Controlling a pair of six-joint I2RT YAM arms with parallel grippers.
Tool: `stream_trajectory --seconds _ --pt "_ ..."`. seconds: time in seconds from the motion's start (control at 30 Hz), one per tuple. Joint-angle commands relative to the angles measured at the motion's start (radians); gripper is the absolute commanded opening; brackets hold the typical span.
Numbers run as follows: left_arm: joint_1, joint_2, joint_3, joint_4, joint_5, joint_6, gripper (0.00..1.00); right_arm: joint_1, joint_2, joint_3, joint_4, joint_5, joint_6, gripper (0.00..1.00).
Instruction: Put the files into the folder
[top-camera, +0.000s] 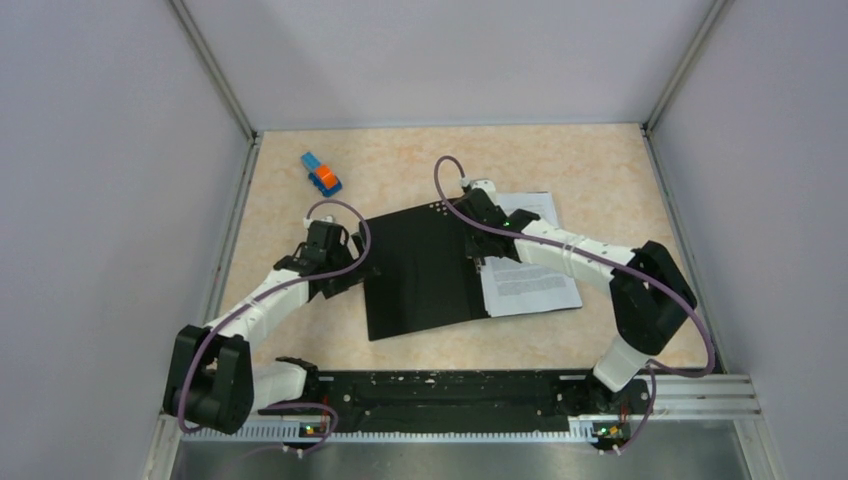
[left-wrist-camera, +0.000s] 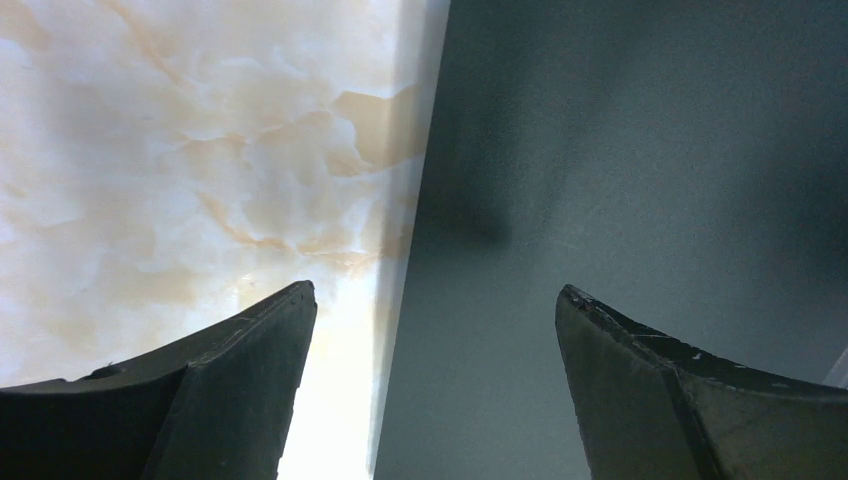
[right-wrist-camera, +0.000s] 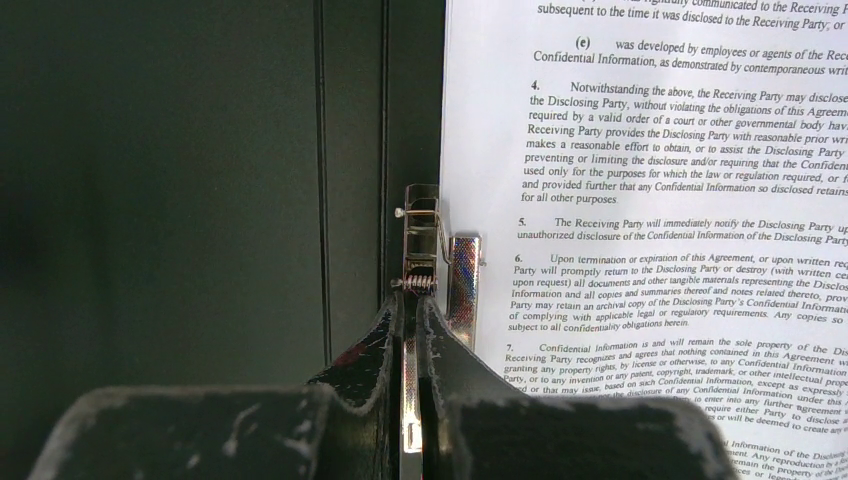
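Now, one open folder (top-camera: 420, 265), files (top-camera: 535, 285) beside its spine, uncounted; my right pincer (right-wrist-camera: 412, 310) grips the clip (right-wrist-camera: 420, 230), left pincer (left-wrist-camera: 435, 295) wide.

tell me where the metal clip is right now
In the right wrist view the metal clip sits on the folder spine, against the left edge of the files, its lever pinched in the right claw.
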Motion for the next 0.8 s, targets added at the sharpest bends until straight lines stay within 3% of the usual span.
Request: stream_trajectory --seconds 0.0,0.43,0.77 --pt "0.036 -0.024 -0.029 0.136 0.181 0.002 0.97 -0.013 -0.089 0.011 0.004 -0.037 -0.019 0.0" --pt "0.082 -0.04 -0.116 0.41 0.469 -0.086 0.98 -0.055 -0.129 -0.003 -0.009 -0.079 -0.027 0.0" --pt "0.084 -0.221 -0.133 0.439 0.499 -0.136 0.98 -0.062 -0.07 -0.058 0.055 -0.112 -0.001 0.0"
